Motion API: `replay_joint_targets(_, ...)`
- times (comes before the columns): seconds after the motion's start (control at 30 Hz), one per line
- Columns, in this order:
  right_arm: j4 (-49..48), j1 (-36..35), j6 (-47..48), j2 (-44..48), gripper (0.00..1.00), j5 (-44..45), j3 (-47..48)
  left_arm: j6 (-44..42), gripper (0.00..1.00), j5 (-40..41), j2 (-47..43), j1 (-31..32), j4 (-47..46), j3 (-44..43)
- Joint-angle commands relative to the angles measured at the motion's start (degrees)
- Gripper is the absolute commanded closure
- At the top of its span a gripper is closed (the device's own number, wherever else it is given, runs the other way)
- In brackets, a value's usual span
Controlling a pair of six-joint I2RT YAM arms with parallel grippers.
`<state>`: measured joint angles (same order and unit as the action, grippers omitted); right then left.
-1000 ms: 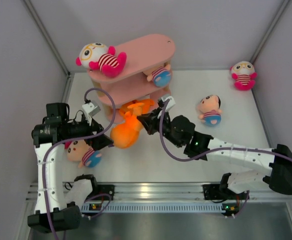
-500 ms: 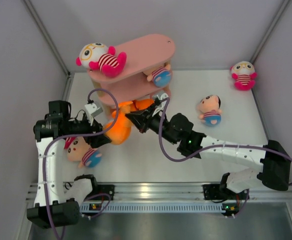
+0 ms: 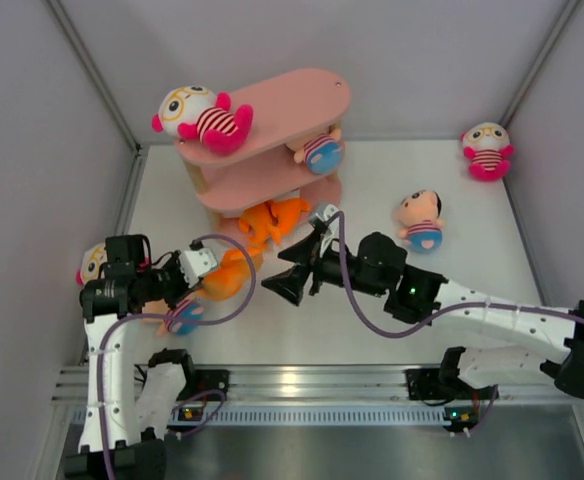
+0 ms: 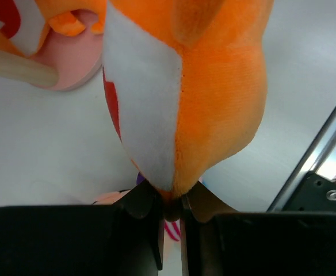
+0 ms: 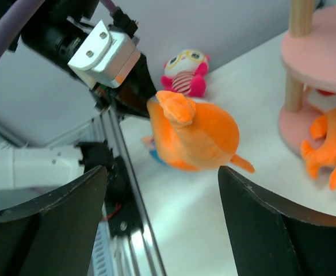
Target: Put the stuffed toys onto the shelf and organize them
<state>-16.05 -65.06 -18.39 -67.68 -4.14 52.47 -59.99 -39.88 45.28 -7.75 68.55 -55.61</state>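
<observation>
I am pinching one end of an orange shark (image 4: 214,86) in my left tool (image 4: 169,201), holding it at the table's (image 3: 272,320) left front, apart from the pink shelf (image 3: 272,110). My right tool (image 5: 161,178) is facing the shark with its fingers spread wide, gripping nothing. A second shark (image 3: 272,218) is lying on the lowest tier, and a yellow-glasses doll (image 3: 200,115) is lying on the top one.

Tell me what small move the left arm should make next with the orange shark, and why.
Probably hold the left hand out to the right one to pass the shark over. It is shut on one end of the orange shark, low near the table's front and apart from the shelf, whose top board has bare space. The right hand is open, holding nothing.
</observation>
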Motion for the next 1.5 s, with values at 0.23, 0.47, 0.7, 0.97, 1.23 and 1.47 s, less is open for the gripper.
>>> replay_joint_targets(0.23, 24.0, 18.8, -10.9, -1.1, 0.21, -19.6, 11.7, -24.4, 0.99, 4.1, -5.8, 0.2, -5.5, 3.7)
replay_joint_targets(0.47, 33.0, 12.2, -10.9, -19.1, 0.08, -21.5, 30.0, -28.9, 0.99, 8.9, -7.6, 0.3, -5.6, 6.2)
replay_joint_targets(0.7, 31.6, 6.8, -13.5, -27.2, 0.08, -22.1, 28.5, -28.4, 0.99, 7.6, -8.0, 0.3, -5.6, 6.1)
replay_joint_targets(0.97, 16.6, 5.7, -19.3, -32.8, 0.44, -34.1, 23.0, -27.6, 0.99, 6.0, -8.7, 0.3, -5.5, 6.4)
replay_joint_targets(1.23, 15.2, 6.3, -16.5, -28.2, 1.00, -29.7, 17.2, -25.4, 0.53, 7.0, -9.8, 0.3, -5.5, 6.8)
replay_joint_targets(1.47, 30.3, 7.8, -5.8, -13.1, 1.00, 0.4, 8.1, -2.2, 0.09, 7.4, -9.8, 0.3, -5.7, 1.4)
